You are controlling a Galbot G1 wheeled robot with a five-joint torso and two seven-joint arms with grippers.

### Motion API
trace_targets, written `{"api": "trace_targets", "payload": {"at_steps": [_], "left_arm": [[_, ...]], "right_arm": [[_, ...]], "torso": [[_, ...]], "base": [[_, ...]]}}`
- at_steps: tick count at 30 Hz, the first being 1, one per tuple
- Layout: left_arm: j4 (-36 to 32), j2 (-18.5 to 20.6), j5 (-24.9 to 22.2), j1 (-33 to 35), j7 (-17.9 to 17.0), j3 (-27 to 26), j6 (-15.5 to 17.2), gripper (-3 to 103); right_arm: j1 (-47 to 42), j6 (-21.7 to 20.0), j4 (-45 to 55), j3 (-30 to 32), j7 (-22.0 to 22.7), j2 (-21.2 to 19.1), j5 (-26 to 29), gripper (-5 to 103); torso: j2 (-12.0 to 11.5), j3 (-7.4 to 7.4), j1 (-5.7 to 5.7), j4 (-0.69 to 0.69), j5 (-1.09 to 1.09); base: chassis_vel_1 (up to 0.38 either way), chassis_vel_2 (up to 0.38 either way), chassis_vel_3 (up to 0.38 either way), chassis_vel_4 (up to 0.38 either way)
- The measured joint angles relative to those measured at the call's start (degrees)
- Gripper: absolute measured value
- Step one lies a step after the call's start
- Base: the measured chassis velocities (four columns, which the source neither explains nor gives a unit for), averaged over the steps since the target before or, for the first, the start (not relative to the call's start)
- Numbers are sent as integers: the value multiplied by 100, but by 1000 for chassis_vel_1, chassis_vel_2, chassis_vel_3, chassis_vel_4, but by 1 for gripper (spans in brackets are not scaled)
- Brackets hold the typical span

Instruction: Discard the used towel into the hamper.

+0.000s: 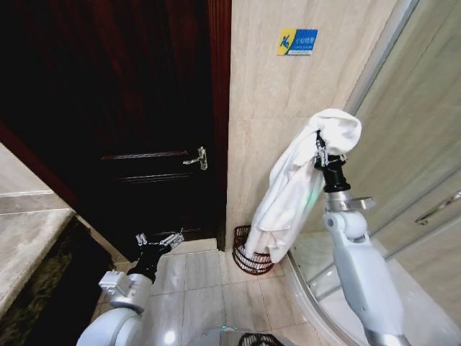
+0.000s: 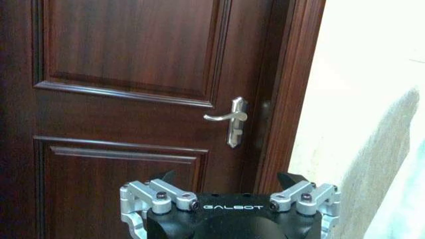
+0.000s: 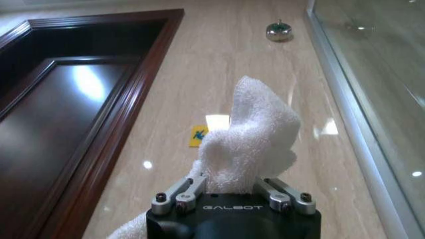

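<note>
My right arm is raised high, and its gripper (image 1: 319, 149) is shut on a white towel (image 1: 288, 194). The towel hangs in a long drape beside the arm, and its lower end reaches down in front of the hamper's rim. In the right wrist view the towel (image 3: 249, 144) bunches up between the shut fingers of the gripper (image 3: 232, 188). The hamper (image 1: 248, 265) is a small reddish-brown wire basket on the floor at the foot of the tiled wall. My left gripper (image 1: 158, 240) is low by the door, open and holding nothing, as the left wrist view (image 2: 227, 181) shows too.
A dark wooden door (image 1: 108, 108) with a metal lever handle (image 1: 198, 158) fills the left. The curved shower glass (image 1: 410, 144) stands close on the right of the hamper. A stone counter edge (image 1: 21, 245) lies at the far left. A blue-yellow sign (image 1: 296, 41) is on the wall.
</note>
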Motion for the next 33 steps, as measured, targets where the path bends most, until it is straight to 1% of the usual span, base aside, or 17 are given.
{"api": "trace_targets", "payload": {"at_steps": [7, 17, 25, 26, 28, 33], "left_arm": [[0, 0, 0, 0, 0, 0, 0, 100], [0, 0, 0, 0, 0, 0, 0, 100], [0, 0, 0, 0, 0, 0, 0, 100], [0, -1, 0, 0, 0, 0, 0, 100], [0, 0, 0, 0, 0, 0, 0, 100], [0, 0, 0, 0, 0, 0, 0, 100]], "right_arm": [[350, 31, -185, -86, 8, -47, 1, 18], [409, 42, -273, -87, 61, 31, 0, 18], [129, 302, -745, -123, -85, 134, 175, 18], [31, 428, -899, -130, -176, 169, 234, 18], [-48, 502, -976, -130, -244, 184, 268, 18], [-88, 550, -1045, -130, -304, 192, 293, 18]], "torso": [[0, 0, 0, 0, 0], [0, -1, 0, 0, -1], [0, 0, -1, -1, 1], [0, 0, 0, 0, 3], [0, 0, -1, -1, 0], [0, -1, -1, 0, 0]], "base": [[0, 0, 0, 0], [0, 0, 0, 0], [0, 0, 0, 0], [0, 0, 0, 0], [0, 0, 0, 0], [0, 0, 0, 0]]}}
